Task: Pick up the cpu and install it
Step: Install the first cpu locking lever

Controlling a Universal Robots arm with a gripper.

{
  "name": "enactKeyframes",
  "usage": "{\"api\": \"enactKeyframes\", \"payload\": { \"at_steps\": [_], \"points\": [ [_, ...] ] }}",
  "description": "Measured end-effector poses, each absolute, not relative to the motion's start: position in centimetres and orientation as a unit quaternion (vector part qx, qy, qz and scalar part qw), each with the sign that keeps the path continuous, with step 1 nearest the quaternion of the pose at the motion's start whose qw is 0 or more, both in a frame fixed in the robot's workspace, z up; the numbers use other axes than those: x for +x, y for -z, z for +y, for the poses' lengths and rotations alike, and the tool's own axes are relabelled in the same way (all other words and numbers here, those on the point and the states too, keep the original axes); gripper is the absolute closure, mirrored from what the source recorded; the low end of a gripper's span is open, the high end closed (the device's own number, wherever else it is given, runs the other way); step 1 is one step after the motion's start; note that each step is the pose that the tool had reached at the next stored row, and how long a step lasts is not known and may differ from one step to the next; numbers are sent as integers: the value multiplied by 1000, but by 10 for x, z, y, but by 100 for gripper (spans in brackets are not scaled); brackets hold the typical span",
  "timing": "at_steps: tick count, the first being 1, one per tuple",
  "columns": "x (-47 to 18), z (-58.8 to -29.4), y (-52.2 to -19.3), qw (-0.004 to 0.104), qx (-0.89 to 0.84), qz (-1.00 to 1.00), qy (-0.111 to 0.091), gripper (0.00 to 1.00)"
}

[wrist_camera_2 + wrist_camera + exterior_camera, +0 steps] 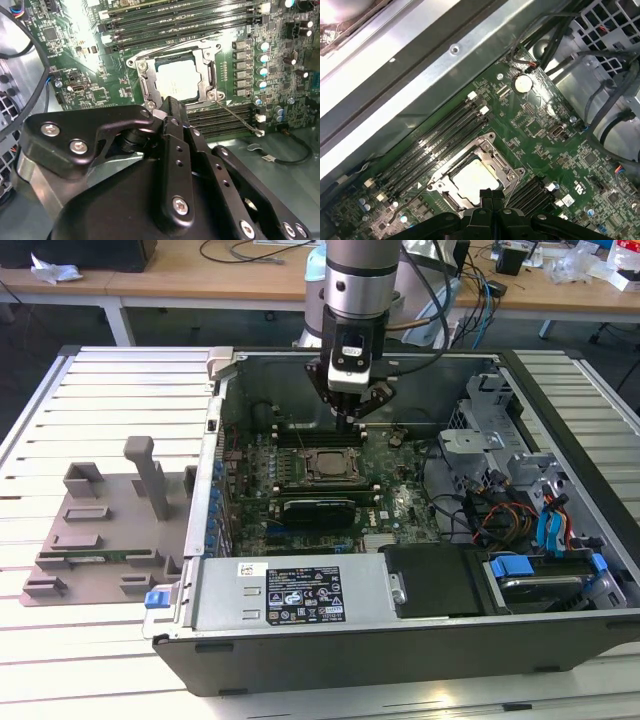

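The cpu (328, 462) lies flat inside the metal-framed socket (305, 452) on the green motherboard (385, 490) of the open computer case. Its silvery top shows in both wrist views, cpu (175, 80) and cpu (472, 182), with the socket frame (141, 75) around it. My gripper (352, 418) hangs just above the board at the socket's far side. The gripper (170, 102) and gripper (491, 194) show in both wrist views with the fingers pressed together and nothing between them. The fingertips overlap the cpu's edge in those views.
Black memory slots (200, 15) run along both sides of the socket. A long black card (318, 508) lies nearer the power supply (290, 595). Cables and drive bays (530, 530) fill the exterior view's right. A grey fixture (100, 530) sits outside the case on the exterior view's left.
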State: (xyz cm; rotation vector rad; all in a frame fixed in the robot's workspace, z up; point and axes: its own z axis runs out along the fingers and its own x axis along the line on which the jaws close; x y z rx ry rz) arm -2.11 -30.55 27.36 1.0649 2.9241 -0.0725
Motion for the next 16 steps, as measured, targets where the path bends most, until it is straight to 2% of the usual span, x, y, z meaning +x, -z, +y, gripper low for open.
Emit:
{"api": "enactKeyframes", "payload": {
  "at_steps": [16],
  "points": [
    [-21, -306, -274, 16, 262, 965, 22, 89]
  ]
}}
